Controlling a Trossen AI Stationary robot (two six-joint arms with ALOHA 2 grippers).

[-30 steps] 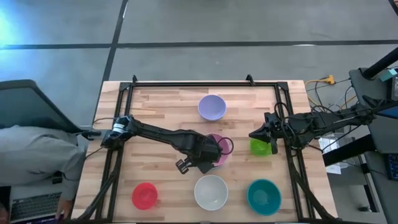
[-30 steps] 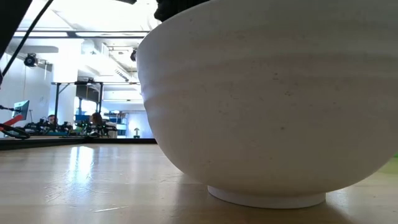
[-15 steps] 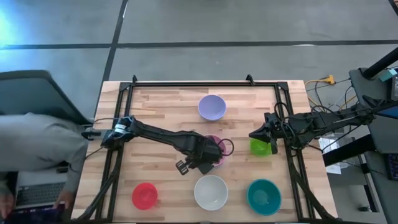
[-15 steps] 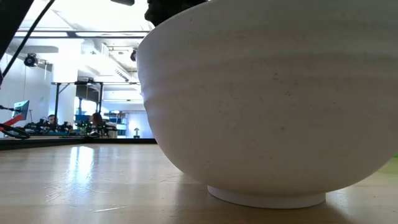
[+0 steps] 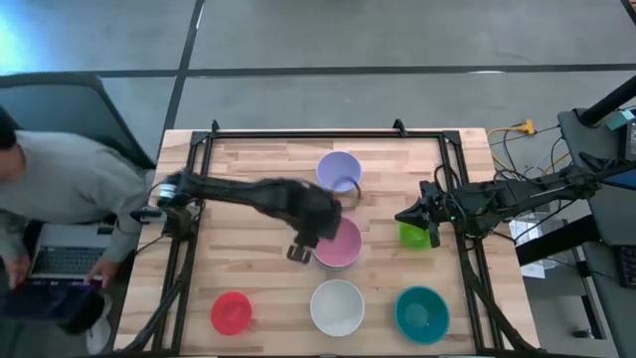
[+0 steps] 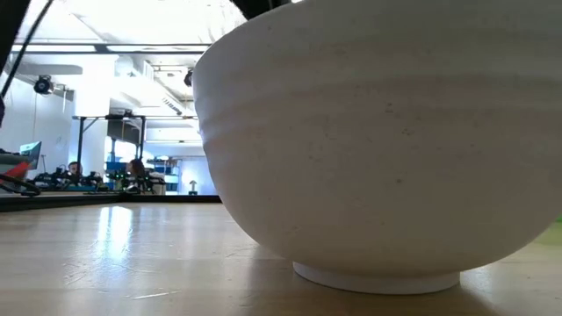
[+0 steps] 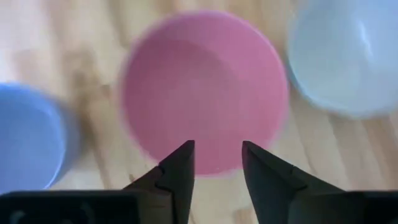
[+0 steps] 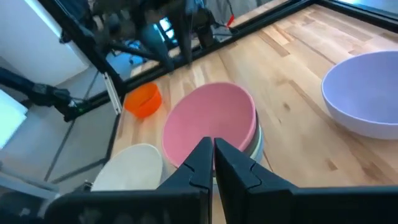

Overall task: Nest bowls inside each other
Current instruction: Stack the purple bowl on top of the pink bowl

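Observation:
The pink bowl sits mid-table, nested in a pale mint bowl whose rim shows under it. Around it stand the lavender bowl on the far side, the white bowl on the near side, the red bowl, the teal bowl and the lime green bowl. My left gripper hovers open above the pink bowl's left rim, touching nothing. My right gripper is shut and stays at the table's right, its tips just left of the lime green bowl.
A black frame borders the wooden table. A person leans over a laptop beyond the table's left edge. In the low view the white bowl fills the picture. Bare wood lies at the far left.
My left gripper has risen off the pink bowl. The pink bowl stays where it was and now shows more fully. The person at the left has leaned farther into view.

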